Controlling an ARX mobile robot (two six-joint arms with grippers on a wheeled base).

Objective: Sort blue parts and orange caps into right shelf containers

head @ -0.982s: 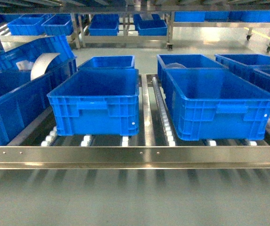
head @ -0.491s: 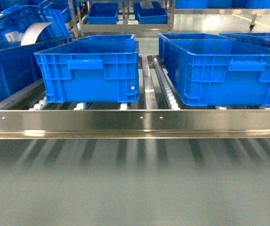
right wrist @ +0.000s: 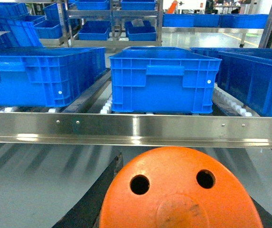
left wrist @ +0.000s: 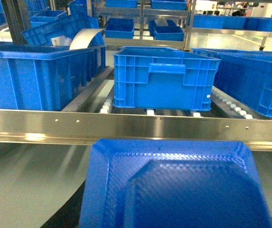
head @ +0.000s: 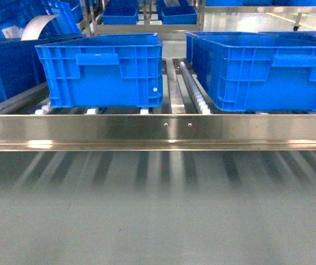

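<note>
A blue part (left wrist: pixel 173 185), a textured square tray-like piece, fills the bottom of the left wrist view. My left gripper (left wrist: pixel 173 218) is shut on it, its jaws mostly hidden beneath it. An orange cap (right wrist: pixel 181 190), round with two holes, fills the bottom of the right wrist view, and my right gripper (right wrist: pixel 183 194) is shut on it with dark fingers (right wrist: pixel 95 199) showing beside it. Beyond a steel rail, the right shelf containers stand on rollers: one blue crate (head: pixel 100 72) left of centre, another (head: pixel 268 69) to the right. Neither gripper shows in the head view.
A steel front rail (head: pixel 158 132) runs across the shelf, with a smooth grey surface (head: pixel 158 221) below it. A larger blue bin (left wrist: pixel 36 76) with a curved white sheet (left wrist: pixel 83 38) stands at the left. More blue bins (right wrist: pixel 102 28) sit on racks behind.
The head view has dropped lower: the crates, seen from above before, now show side-on, and the steel rail has risen in the frame.
</note>
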